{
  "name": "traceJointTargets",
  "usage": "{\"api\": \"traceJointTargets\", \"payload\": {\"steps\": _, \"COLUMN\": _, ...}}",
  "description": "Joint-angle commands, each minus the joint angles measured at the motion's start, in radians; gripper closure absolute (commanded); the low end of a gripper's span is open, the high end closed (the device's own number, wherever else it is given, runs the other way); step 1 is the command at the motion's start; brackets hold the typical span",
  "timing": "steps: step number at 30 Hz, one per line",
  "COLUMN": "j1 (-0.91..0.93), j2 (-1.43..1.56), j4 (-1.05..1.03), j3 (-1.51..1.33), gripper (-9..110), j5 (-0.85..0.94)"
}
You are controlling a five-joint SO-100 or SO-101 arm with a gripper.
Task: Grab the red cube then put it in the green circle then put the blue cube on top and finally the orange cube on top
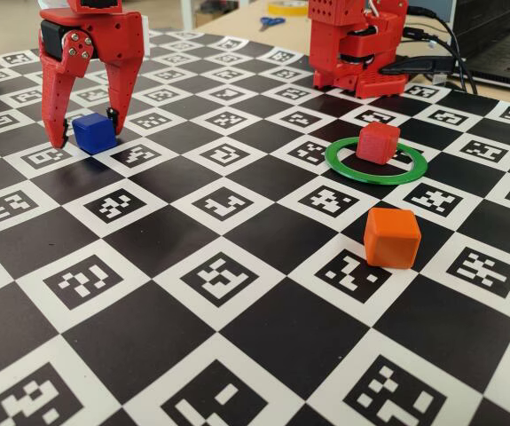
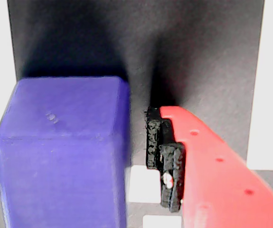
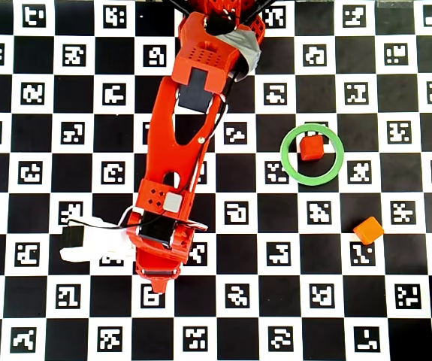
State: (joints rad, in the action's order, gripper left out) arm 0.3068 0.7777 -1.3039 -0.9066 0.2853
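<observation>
While my end effector (image 1: 87, 140) stands open around the blue cube (image 1: 93, 132), I see the red cube (image 1: 378, 142) inside the green circle (image 1: 341, 165).

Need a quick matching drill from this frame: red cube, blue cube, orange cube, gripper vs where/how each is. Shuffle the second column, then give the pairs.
1. red cube
2. blue cube
3. orange cube
4. gripper

A. open, fingers either side of a cube
B. alone on the board, outside the ring
C. inside the green circle
D. between the fingers, resting on the board

Pairs: 1-C, 2-D, 3-B, 4-A
</observation>
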Motion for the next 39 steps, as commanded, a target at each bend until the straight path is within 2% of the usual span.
{"api": "traceJointTargets", "payload": {"steps": 1, "j1": -0.005, "j2": 0.040, "j4": 0.011, "j3": 0.077, "gripper": 71, "j5": -0.003}}
{"api": "traceJointTargets", "payload": {"steps": 17, "j1": -0.028, "j2": 0.043, "j4": 0.009, "j3": 0.074, "gripper": 73, "j5": -0.018}}
{"api": "traceJointTargets", "payload": {"steps": 29, "j1": -0.023, "j2": 0.040, "j4": 0.017, "j3": 0.072, "gripper": 90, "j5": -0.009}}
{"api": "traceJointTargets", "payload": {"steps": 39, "j1": -0.028, "j2": 0.114, "j4": -0.066, "j3": 0.075, "gripper": 93, "j5": -0.046}}
